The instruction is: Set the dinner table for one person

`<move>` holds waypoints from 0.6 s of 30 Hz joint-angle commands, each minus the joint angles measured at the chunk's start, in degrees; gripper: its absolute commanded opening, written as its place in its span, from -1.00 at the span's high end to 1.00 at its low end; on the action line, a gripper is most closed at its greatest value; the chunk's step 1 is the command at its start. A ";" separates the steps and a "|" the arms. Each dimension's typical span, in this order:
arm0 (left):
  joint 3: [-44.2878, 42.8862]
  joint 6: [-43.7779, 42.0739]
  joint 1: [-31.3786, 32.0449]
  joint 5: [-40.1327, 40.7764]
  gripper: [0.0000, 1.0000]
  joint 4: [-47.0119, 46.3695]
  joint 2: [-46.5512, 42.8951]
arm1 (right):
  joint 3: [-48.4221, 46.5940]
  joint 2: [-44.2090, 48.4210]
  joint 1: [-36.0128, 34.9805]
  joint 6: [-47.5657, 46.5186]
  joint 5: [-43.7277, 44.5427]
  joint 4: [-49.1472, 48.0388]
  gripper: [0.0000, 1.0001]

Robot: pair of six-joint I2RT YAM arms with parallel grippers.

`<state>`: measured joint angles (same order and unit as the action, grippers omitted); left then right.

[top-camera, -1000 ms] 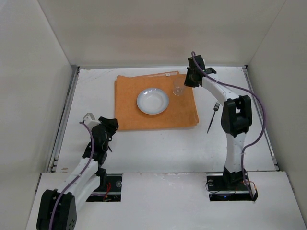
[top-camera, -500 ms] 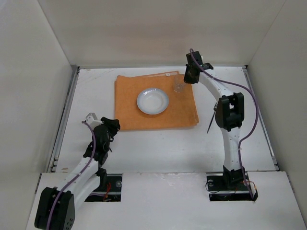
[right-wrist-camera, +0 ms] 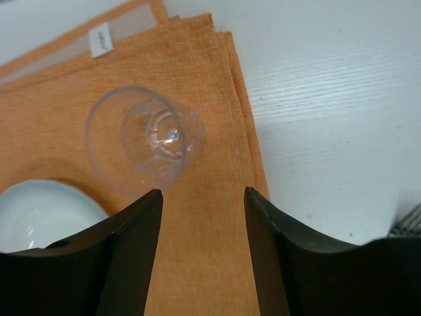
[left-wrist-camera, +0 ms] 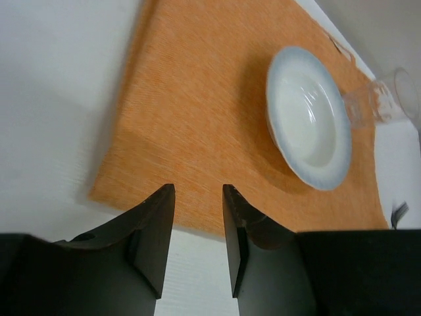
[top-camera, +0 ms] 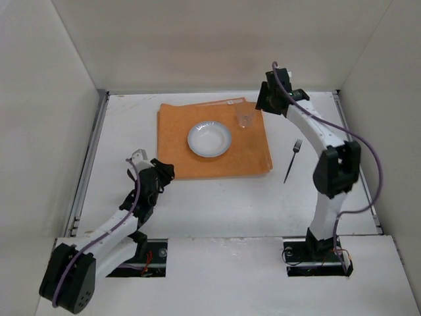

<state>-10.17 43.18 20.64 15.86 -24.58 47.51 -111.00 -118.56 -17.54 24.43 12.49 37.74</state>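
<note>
The dinner table [top-camera: 217, 197] is a white tabletop carrying an orange placemat [top-camera: 177, 141]. A white plate [top-camera: 209, 139] rests on the mat's middle, and a clear glass [top-camera: 246, 119] stands upright at its far right corner. A dark fork [top-camera: 293, 160] lies on the bare table right of the mat. My right gripper [top-camera: 265, 104] hangs open just right of the glass [right-wrist-camera: 145, 138], its jaws apart from it and empty. Near the mat's front left corner, my left gripper [top-camera: 163, 172] is open by a narrow gap over the mat's edge [left-wrist-camera: 197, 112], holding nothing.
White walls close in the table on the left, back and right. The plate [left-wrist-camera: 308, 118] and glass [left-wrist-camera: 381, 102] show ahead of the left fingers. A fork tip [right-wrist-camera: 408, 220] peeks in at the right wrist view's right edge.
The right gripper opened and rose a little. The left arm moved rightward to the mat's front left corner, its jaws narrowing a little.
</note>
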 commanded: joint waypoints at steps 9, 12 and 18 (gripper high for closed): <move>-25.66 -15.92 36.93 5.22 0.37 -1.44 25.23 | 42.94 51.29 -3.33 3.69 12.47 -23.76 0.78; -34.09 -18.91 43.19 8.65 0.31 -0.30 33.94 | 49.89 56.93 -1.67 6.33 10.64 -26.47 0.76; -52.63 -23.40 46.81 10.07 0.26 3.92 50.64 | 58.78 60.03 2.90 11.60 2.38 -32.19 0.61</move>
<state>-55.13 24.21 67.11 22.81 -22.17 93.69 -54.70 -59.00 -16.45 32.14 19.44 11.35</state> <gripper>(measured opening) 0.370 0.187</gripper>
